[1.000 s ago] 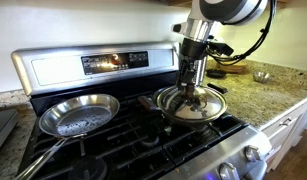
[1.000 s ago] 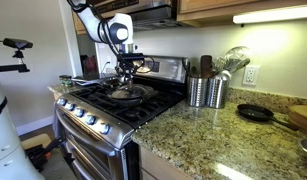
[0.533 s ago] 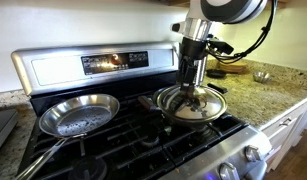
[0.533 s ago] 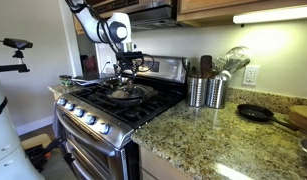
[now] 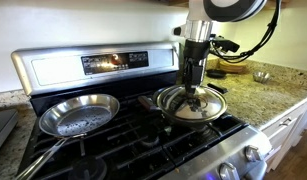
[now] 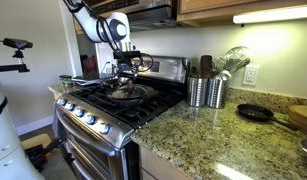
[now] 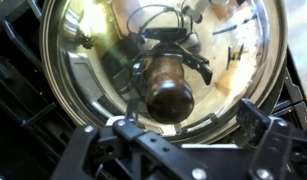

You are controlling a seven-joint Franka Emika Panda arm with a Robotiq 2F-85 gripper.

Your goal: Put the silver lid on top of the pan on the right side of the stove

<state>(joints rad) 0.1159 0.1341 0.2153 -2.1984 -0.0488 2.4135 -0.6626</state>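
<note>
The silver lid [image 5: 194, 104] lies flat on the dark pan [image 5: 171, 117] on the right side of the stove [image 5: 113, 150]. The lid covers the pan almost fully, so only a dark edge shows. My gripper [image 5: 196, 90] hangs straight above the lid's centre. In the wrist view the lid [image 7: 93, 60] fills the picture, with its dark knob [image 7: 165, 85] in the middle. The gripper [image 7: 171, 128] is open: its fingers [image 7: 255, 120] stand well apart on either side of the knob and touch nothing. The lid [image 6: 129, 92] also shows in both exterior views.
A shiny silver frying pan [image 5: 78, 113] sits on the left burner with its handle toward the front. Utensil canisters [image 6: 205, 92] and a small black pan [image 6: 255, 113] stand on the granite counter. A metal bowl [image 5: 261, 76] rests on the counter behind the arm.
The jaws have opened off the lid's knob and the gripper has lifted slightly. The lid stays on the pan.
</note>
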